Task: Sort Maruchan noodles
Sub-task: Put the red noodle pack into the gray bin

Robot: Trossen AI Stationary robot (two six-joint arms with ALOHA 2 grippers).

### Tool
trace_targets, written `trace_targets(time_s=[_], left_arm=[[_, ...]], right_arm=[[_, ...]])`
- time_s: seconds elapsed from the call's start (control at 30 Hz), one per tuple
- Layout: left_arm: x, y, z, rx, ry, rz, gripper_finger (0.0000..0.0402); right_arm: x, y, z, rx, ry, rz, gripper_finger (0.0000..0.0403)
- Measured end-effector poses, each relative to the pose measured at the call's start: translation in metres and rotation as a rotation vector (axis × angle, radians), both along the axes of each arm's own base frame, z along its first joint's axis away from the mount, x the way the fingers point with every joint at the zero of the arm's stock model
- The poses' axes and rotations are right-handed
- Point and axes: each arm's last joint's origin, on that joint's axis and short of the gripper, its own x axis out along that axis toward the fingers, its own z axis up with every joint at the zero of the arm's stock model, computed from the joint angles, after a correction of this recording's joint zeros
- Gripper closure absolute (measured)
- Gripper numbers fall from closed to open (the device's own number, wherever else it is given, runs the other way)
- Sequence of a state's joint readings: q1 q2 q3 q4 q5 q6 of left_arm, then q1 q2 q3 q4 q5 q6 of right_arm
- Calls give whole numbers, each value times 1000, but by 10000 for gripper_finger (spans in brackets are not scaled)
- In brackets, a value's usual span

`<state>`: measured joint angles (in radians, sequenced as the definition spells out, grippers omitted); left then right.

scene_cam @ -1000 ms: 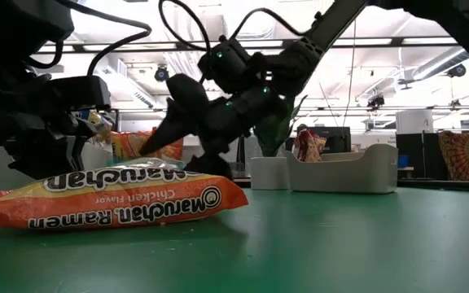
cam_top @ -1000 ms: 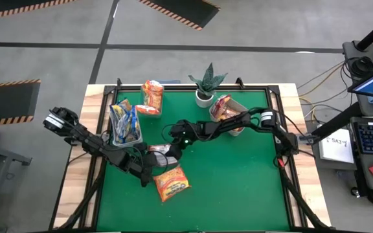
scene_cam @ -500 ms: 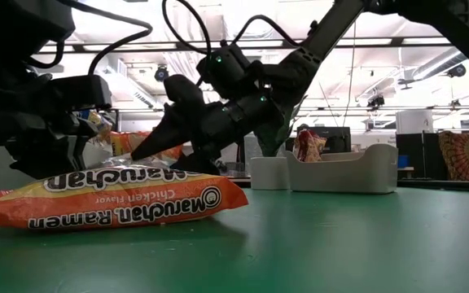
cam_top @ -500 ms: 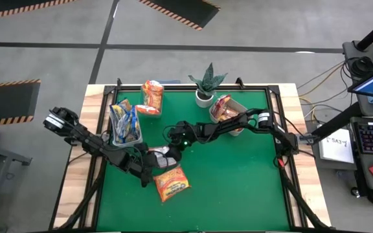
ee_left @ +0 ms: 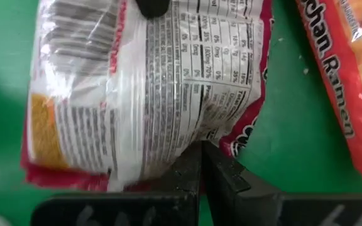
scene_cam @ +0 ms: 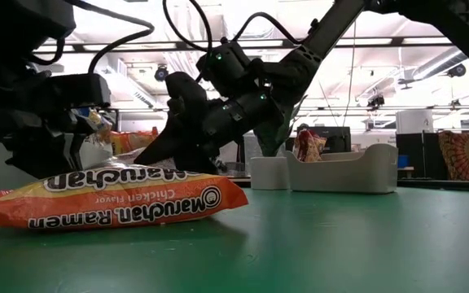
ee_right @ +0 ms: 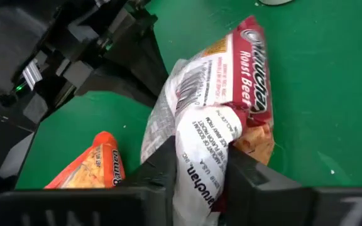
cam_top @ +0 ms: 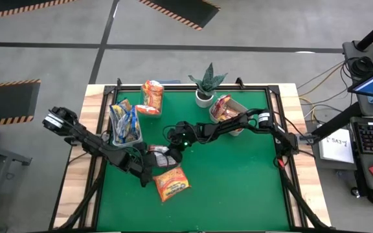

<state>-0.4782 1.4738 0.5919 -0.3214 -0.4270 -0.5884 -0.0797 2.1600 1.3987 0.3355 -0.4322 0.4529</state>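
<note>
While both arms meet left of centre in the high view | red roast-beef packet pinched by right gripper | left gripper closed on its opposite edge | orange chicken packet flat, just below.
</note>
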Motion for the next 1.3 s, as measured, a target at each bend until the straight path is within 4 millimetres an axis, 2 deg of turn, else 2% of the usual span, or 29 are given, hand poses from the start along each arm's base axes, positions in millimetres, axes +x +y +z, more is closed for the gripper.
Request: trace_targets(time_s=[0.17,0.4,0.6,0.77,1.0,1.2,1.3], left_arm=[[-1,0,16,23,37,-4,402],[0,0,44,37,19,-49,402],[-7,3,83,46,-97,-94,402],[-19,10,114,71,-227,-138,402],[-38,24,140,133,-389,-67,402],[-44,29,149,165,-454,-12,402],[-44,30,150,183,-468,7,402]], right_arm=[[-1,-2,5,-3,-12,12,359],[-3,-2,18,-42,-47,30,363],[-12,-1,43,-98,-58,60,364],[-27,-1,76,-212,-44,42,364],[-75,3,131,-409,156,-54,364],[-127,8,173,-478,324,-180,364],[-153,7,186,-485,426,-277,365]])
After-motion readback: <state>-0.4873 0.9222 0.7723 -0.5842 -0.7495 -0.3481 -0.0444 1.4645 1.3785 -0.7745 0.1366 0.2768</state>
